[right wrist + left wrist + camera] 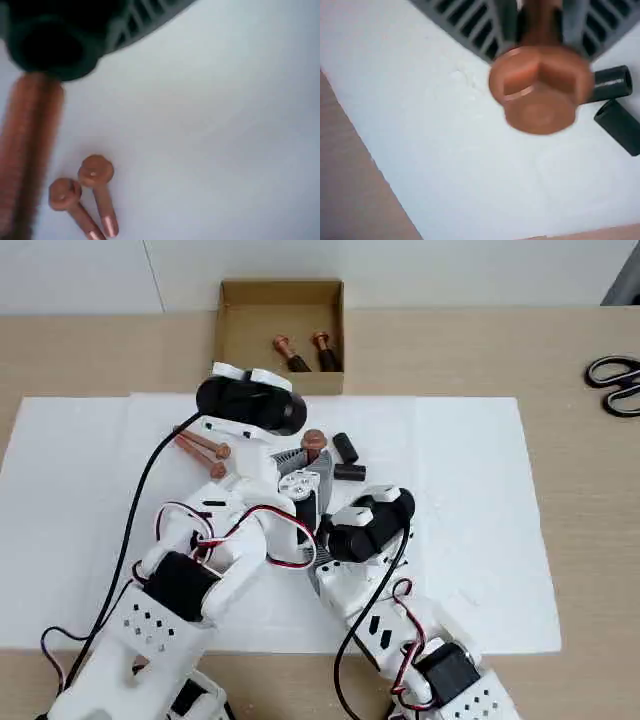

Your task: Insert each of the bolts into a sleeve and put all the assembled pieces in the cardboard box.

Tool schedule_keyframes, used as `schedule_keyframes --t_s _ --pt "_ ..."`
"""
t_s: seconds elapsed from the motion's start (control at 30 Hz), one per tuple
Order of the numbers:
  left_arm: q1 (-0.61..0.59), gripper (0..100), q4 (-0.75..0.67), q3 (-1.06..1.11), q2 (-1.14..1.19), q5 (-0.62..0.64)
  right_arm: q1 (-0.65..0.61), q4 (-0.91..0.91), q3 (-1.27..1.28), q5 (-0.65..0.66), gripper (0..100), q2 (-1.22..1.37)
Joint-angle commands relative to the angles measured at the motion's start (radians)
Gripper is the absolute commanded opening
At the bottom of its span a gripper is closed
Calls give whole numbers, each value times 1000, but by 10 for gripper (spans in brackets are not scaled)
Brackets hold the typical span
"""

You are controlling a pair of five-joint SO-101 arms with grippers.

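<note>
Over the middle of the white sheet point(480, 540), the two arms meet nose to nose. The left hand point(298, 456) is clamped on a copper bolt point(540, 95), its grey ribbed jaws pinching the shank just behind the hex head, so the threaded end sticks out free. The right hand point(60, 44) is closed around a black sleeve point(44, 50), whose open bore faces that thread. It reads as the mating step, with each arm holding one half so neither part can roll away on the sheet.

The bolt's long axis runs from the head, on the cardboard box point(232, 330) side, toward the right arm, and the shank tip sits right at the sleeve's mouth. How far in it is cannot be told. The sleeve's axis looks roughly in line with it, which the insertion needs.

Two spare sleeves point(612, 82) lie on their sides just beside the joined hands. Two loose bolts point(205, 448) lie side by side near the left arm, heads pointing roughly the same way. Two assembled pieces point(292, 355) already lie in the box at the far edge of the tabletop point(80, 340).
</note>
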Motion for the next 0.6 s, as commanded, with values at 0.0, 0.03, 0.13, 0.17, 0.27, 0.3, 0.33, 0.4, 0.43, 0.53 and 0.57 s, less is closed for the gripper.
schedule_keyframes --t_s 0.0,0.03,0.13,0.17,0.27,0.3,0.33,0.4,0.43,0.53,0.57 --pt "2 6 31 -12 -23 6 -2 -27 -9 -5 32 -16" --pt "3 6 41 -12 -23 6 -2 -27 -9 -5 32 -16" --pt "28 6 58 -7 -23 6 -1 -27 -9 -3 32 -16" --pt "34 6 60 -7 -23 6 -1 -27 -9 -3 32 -16" --pt "35 6 60 -7 -23 6 -1 -27 -9 -3 32 -16" --pt "35 6 60 -5 -23 6 -1 -27 -9 -3 32 -16" --pt "35 6 60 -5 -23 6 -1 -27 -9 -3 32 -16" --pt "35 6 63 -2 -23 6 -1 -27 -9 -3 32 -16" --pt "37 6 61 7 -23 6 -1 -27 -11 -3 32 -16" --pt "37 6 58 33 -23 5 1 -25 -12 -3 32 -16" --pt "35 6 58 38 -23 5 5 -24 -12 -3 32 -16"
